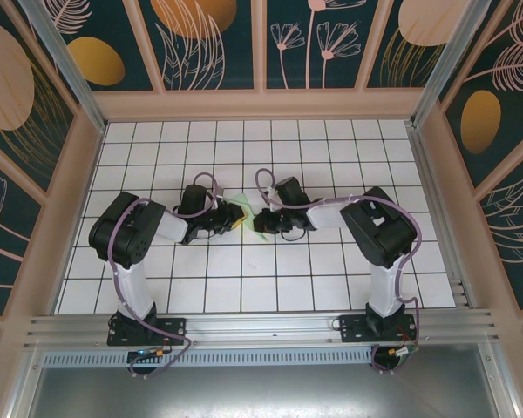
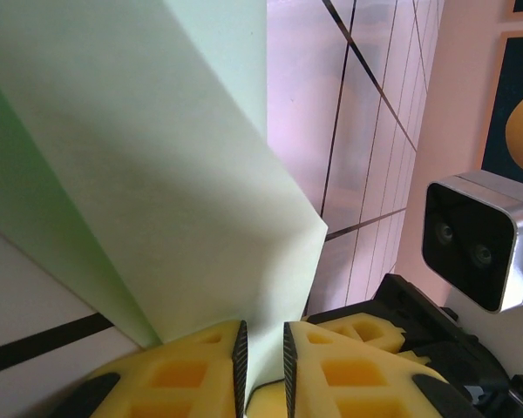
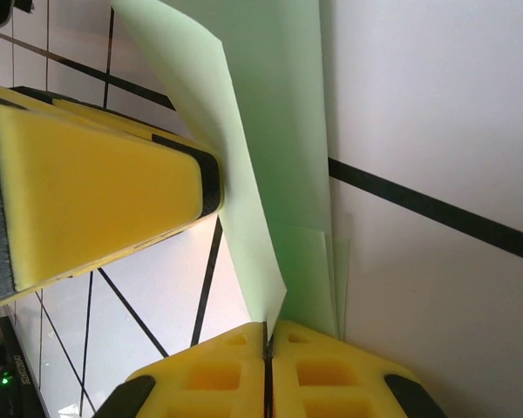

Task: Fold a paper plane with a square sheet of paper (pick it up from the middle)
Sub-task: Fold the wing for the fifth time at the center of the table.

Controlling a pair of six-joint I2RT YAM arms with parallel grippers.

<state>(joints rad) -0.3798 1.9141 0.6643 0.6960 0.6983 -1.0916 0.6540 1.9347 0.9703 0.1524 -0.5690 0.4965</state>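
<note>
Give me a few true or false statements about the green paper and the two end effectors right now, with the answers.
1. The pale mint-green paper sheet is pinched in the left end effector. True.
2. The right end effector stands wide open, away from the sheet. False: its jaws are shut on the sheet's edge.
3. The sheet lies flat and unfolded on the white grid-tiled table. False: it is folded into layers and gripped by both end effectors.
4. Both end effectors meet near the table's middle. True.
</note>
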